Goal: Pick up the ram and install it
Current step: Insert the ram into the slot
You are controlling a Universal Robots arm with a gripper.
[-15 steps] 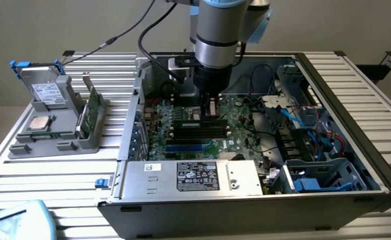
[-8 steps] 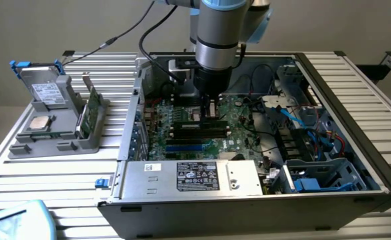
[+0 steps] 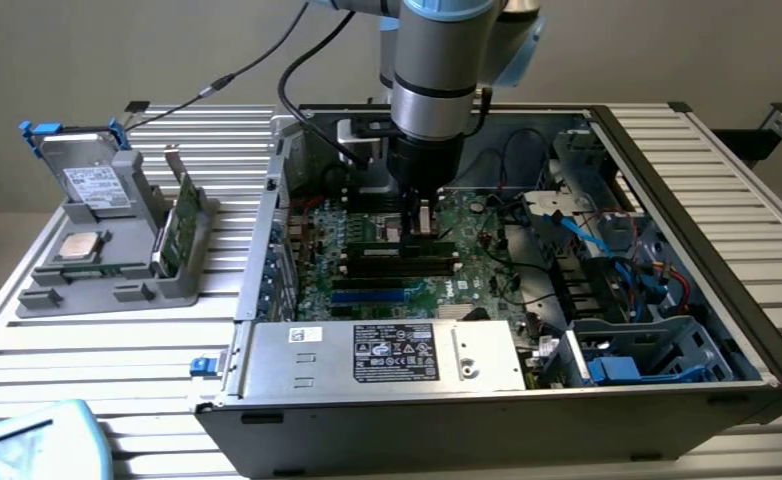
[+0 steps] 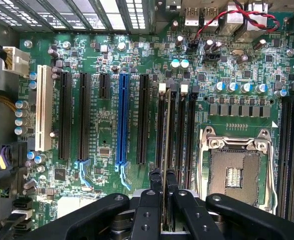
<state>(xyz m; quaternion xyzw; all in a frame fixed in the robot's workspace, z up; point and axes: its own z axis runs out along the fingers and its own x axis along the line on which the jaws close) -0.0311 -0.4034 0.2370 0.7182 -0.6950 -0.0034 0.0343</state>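
Item: the ram (image 3: 423, 218), pinched edge-on between the nearly closed fingers of the claw (image 4: 163, 174), inside the open computer case (image 3: 751, 330)
Position: directly under the claw, over the black memory slots (image 4: 160, 125) of the motherboard (image 4: 107, 140); long axis appears parallel to them; whether it touches a slot cannot be told
Surroundings: empty processor socket (image 4: 236, 175) just beside; case stands on a slatted metal counter (image 3: 98, 340)
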